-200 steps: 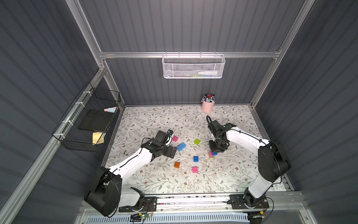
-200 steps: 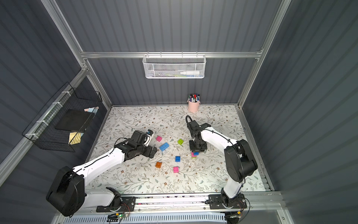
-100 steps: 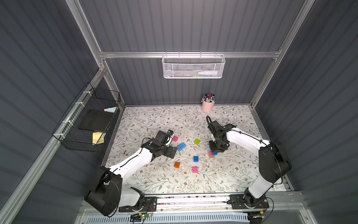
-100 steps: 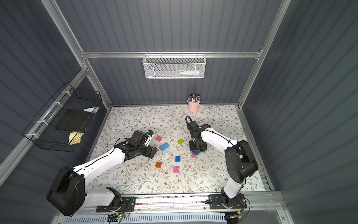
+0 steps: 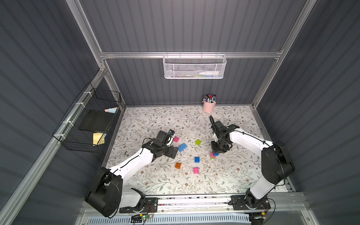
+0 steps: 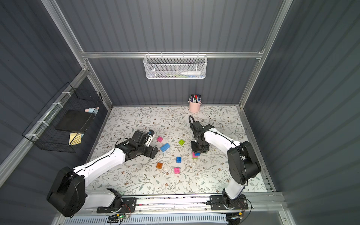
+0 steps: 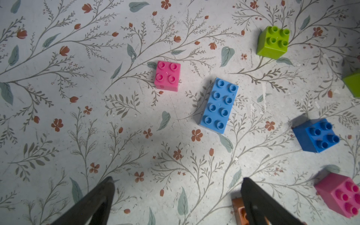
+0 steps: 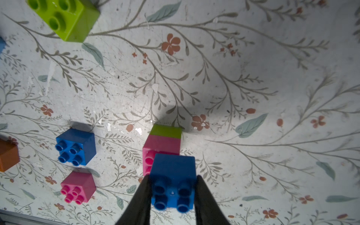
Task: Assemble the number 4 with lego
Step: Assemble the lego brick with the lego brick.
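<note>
Orange brick (image 7: 238, 210) half behind left gripper (image 7: 177, 179)

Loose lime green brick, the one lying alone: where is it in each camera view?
Both top views: green brick mid-table, just right of the long blue brick.
Left wrist: whole, studs up, past the long blue brick.
Right wrist: cut by the frame edge, well beyond the held blue brick.
Shared landmark: loose blue square brick, in all four.
</note>
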Available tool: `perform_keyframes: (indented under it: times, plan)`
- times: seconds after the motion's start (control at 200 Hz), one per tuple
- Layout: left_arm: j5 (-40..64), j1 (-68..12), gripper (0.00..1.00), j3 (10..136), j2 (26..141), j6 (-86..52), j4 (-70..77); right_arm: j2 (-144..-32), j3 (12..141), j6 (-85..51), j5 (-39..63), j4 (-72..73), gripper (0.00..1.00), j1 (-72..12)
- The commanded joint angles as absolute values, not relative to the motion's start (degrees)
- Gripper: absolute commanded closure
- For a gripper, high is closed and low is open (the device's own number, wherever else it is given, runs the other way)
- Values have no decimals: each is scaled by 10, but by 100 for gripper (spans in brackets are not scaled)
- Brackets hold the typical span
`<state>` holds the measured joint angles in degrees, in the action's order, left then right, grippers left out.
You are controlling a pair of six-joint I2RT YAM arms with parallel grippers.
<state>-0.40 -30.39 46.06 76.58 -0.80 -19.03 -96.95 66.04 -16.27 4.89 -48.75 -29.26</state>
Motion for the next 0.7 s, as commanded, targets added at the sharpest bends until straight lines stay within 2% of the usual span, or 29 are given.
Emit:
perform_keyframes:
  times: [0.0,0.695]
  plan:
    - [-9,-308,0,476,775,4,-190,-1030,604,-156,40,-493,76,-291]
    - [-11,-308,1,483,776,7,-200,-1013,624,-135,1,-529,76,-286]
